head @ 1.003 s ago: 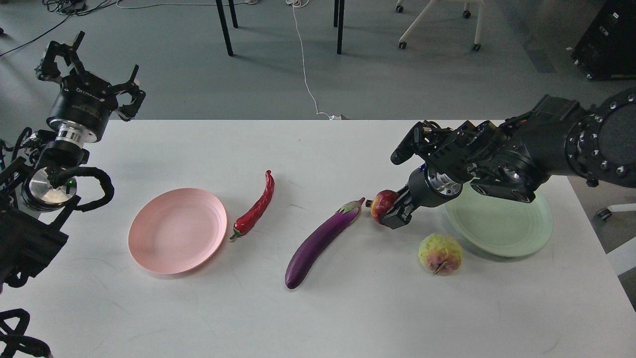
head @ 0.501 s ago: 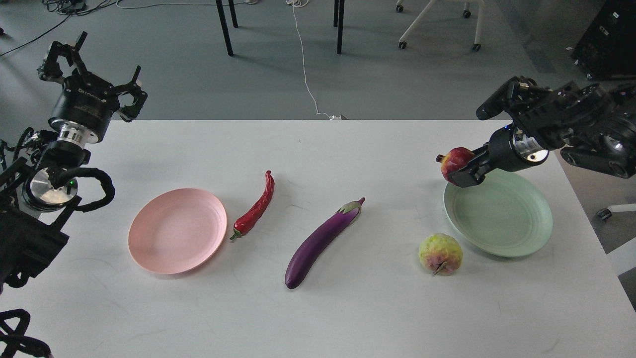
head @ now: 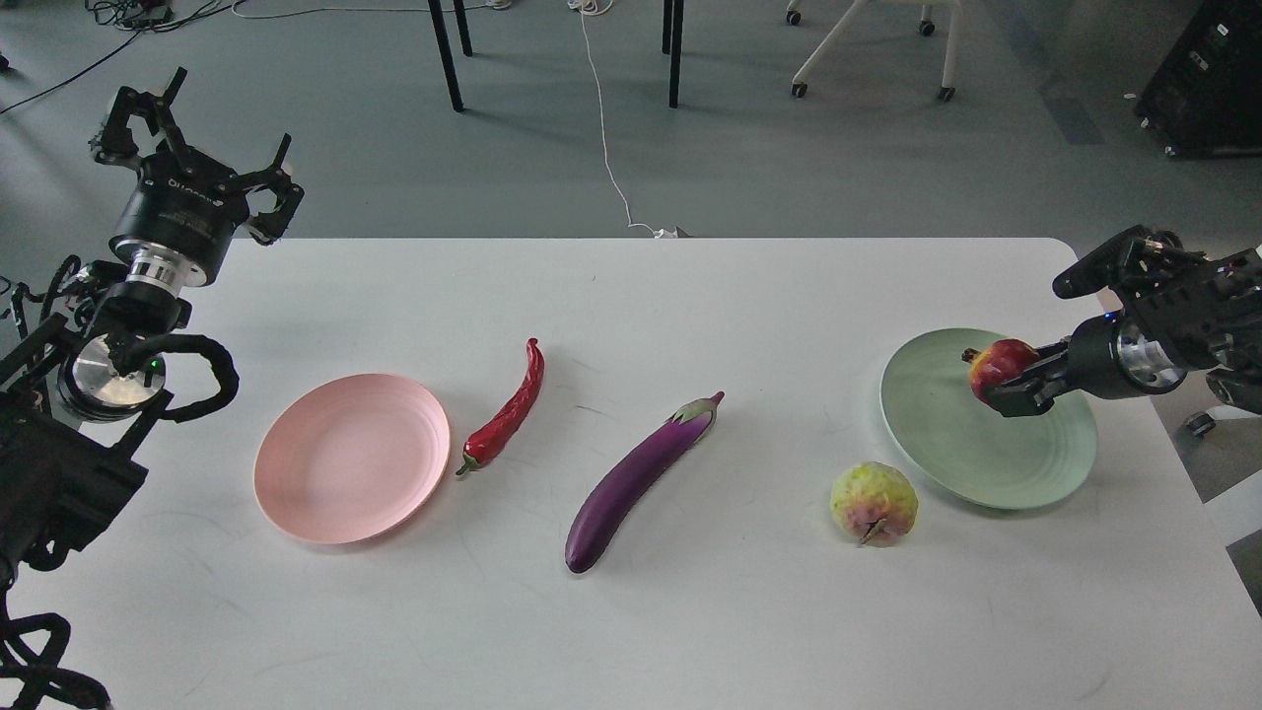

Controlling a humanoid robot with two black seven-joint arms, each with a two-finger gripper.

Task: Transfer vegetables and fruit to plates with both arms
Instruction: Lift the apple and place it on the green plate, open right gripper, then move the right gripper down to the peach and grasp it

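Note:
My right gripper [head: 1001,380] is shut on the dark red pomegranate [head: 996,363] and holds it over the mint green plate [head: 946,444] at the right. The bumpy yellow-green fruit [head: 874,504] lies on the table just left of that plate. The purple eggplant [head: 636,478] lies slanted at the middle. The red chili pepper [head: 510,411] lies between the eggplant and the bare pink plate [head: 352,457]. My left gripper [head: 192,133] is open and empty, raised above the table's far left corner.
The white table [head: 631,611] ends close behind the left gripper and just right of the green plate. Table legs, a white cable and a wheeled chair stand on the floor beyond the far edge.
My right gripper has lifted the pomegranate from beside the eggplant's cap and carried it right, to above the green plate. The left gripper has shifted slightly right.

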